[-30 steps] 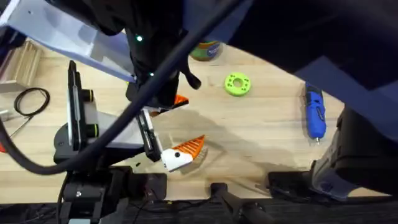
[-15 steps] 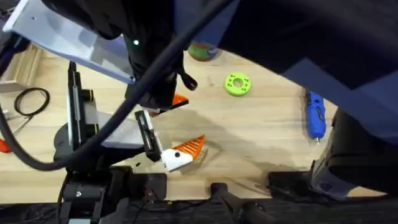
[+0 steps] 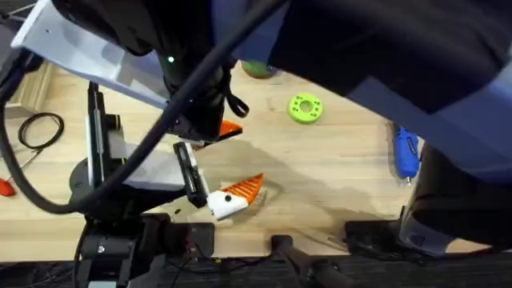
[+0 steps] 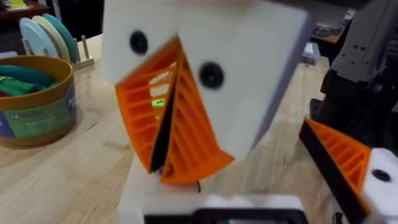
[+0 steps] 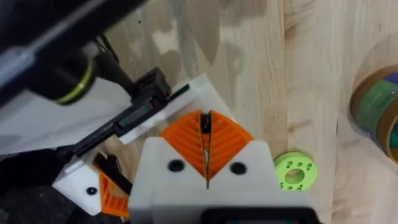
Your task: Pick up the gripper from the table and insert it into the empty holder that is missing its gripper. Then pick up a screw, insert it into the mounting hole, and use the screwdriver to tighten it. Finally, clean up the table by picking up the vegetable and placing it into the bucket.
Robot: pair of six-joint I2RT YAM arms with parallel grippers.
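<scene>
My right arm reaches across from above. Its gripper (image 3: 210, 132) (image 5: 205, 118) (image 4: 166, 175) points down and is shut on a small dark screw. It holds the screw at the white holder (image 5: 191, 91) of my left gripper (image 3: 230, 164). The left gripper lies low over the table (image 3: 336, 176) and is open. Its other finger carries an orange ribbed tip (image 3: 244, 189) (image 4: 345, 165) (image 5: 112, 194). The blue screwdriver (image 3: 406, 156) lies at the right, partly under the right arm. The bucket (image 3: 258, 69) (image 4: 34, 102) (image 5: 380, 115) stands at the back. The vegetable is out of view.
A green disc (image 3: 305, 108) (image 5: 295, 172) lies right of the grippers, in front of the bucket. A coiled black cable (image 3: 40, 128) and a red-handled tool (image 3: 4, 188) sit at the far left. Bare wood stretches between the disc and the screwdriver.
The right arm's dark upper links have drifted lower in the overhead view, covering more of the bucket and the screwdriver's top. Both grippers have stayed in place.
</scene>
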